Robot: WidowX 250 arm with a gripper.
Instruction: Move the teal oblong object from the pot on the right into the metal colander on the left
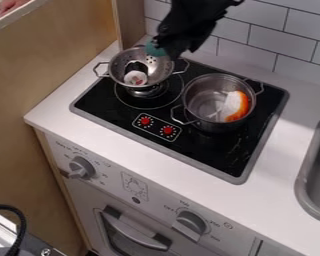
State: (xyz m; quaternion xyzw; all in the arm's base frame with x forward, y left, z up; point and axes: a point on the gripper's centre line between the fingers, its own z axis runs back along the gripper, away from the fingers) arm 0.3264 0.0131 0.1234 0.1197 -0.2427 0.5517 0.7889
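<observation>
Camera view: end effector [179, 47] is above the colander's [161, 70] far rim, right by a teal piece [156, 49] at that rim; can't tell if it's grasping it or released. Pot [216, 125] w/ orange-white piece [237, 106] sits alongside. IMO: go slow & vertical, clear of rim + handles, so the colander doesn't tip.

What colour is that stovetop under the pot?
The stovetop is black with a grey rim, in the camera view.
</observation>
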